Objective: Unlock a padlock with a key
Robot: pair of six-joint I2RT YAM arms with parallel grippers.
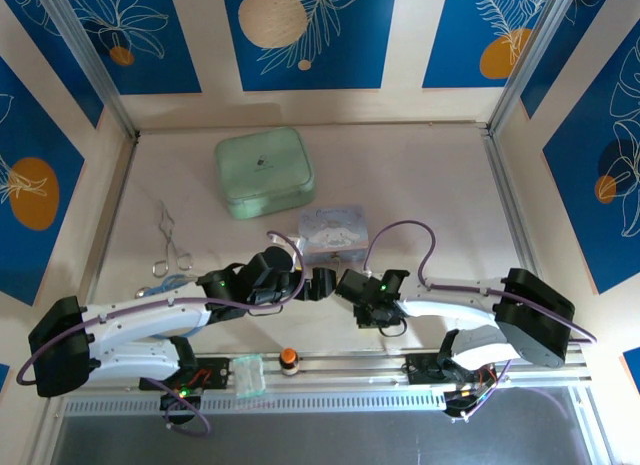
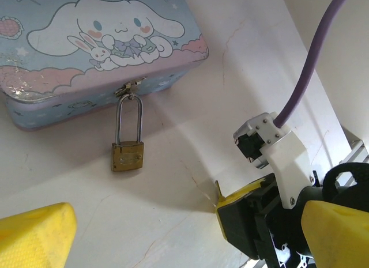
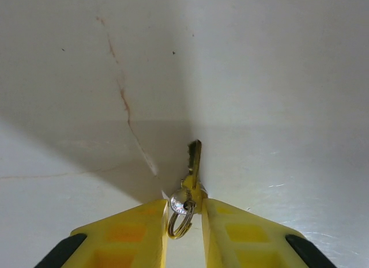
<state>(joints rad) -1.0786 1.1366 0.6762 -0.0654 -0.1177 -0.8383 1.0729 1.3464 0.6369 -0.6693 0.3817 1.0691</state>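
Over the counter (image 3: 288, 78), grips the key (image 3: 194, 158) by its head in the right pincer (image 3: 184, 213); holds the left pincer (image 2: 190, 236) released near the padlock (image 2: 127, 147), hooked on the clasp of the tin (image 2: 104, 43)

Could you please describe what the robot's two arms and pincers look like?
The left arm and right arm have white links and black joints, each trailing a looping purple cable. The left pincer and right pincer each have two blocky yellow fingers.
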